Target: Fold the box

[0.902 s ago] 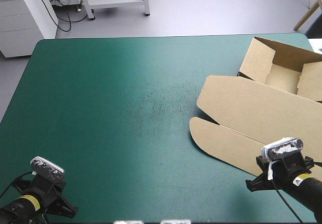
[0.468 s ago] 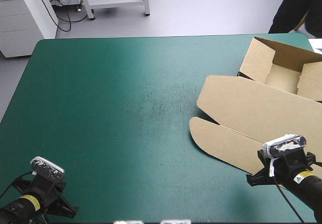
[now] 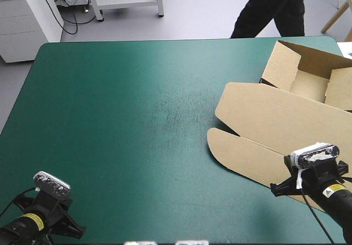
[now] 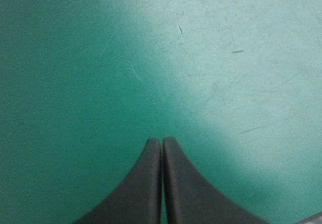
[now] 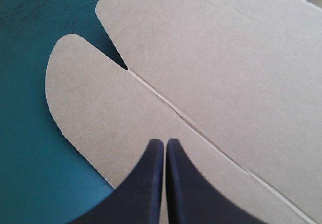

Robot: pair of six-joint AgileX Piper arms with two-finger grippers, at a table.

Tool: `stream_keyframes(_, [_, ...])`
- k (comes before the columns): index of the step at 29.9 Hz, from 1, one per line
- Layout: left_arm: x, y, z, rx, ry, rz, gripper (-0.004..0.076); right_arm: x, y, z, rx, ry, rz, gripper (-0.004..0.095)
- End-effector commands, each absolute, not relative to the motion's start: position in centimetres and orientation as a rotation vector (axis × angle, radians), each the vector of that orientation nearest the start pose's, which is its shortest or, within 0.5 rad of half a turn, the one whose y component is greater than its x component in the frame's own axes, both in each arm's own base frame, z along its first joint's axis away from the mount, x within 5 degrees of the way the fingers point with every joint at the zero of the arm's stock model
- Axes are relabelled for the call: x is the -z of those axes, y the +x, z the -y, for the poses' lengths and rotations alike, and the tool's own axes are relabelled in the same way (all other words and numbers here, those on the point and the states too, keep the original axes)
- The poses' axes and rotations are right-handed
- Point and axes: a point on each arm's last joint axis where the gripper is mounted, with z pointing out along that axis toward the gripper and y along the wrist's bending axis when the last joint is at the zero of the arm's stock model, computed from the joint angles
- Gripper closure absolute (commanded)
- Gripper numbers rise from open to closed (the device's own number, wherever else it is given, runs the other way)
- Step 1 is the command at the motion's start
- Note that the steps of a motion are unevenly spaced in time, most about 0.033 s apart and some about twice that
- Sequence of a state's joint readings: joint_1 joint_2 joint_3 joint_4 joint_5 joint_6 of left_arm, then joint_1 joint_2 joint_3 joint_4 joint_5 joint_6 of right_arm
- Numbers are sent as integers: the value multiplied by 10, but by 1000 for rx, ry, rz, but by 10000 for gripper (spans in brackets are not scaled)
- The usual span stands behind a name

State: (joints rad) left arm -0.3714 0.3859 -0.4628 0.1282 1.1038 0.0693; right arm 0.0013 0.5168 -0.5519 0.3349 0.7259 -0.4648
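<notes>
The brown box lies at the table's right side as an open tray with raised walls at the far right. Its lid is flat toward the middle, and a rounded flap ends it. In the right wrist view the lid and the flap fill the view ahead. My right gripper is shut with nothing in it, its tips over the flap near the crease. From above it sits at the box's near edge. My left gripper is shut over bare teal-green cover, at the near left corner.
The teal-green table cover stretches bare from the box to the left edge. The box's far wall reaches close to the table's far right corner.
My right arm has shifted slightly forward and up. The box and the left arm have not moved.
</notes>
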Motion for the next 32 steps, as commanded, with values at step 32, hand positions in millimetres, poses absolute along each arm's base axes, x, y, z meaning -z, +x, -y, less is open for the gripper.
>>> stream_keyframes(32, [-264,55,11,-22,551,-2373,734,-315,99,-19,-102,-314,-2000,927])
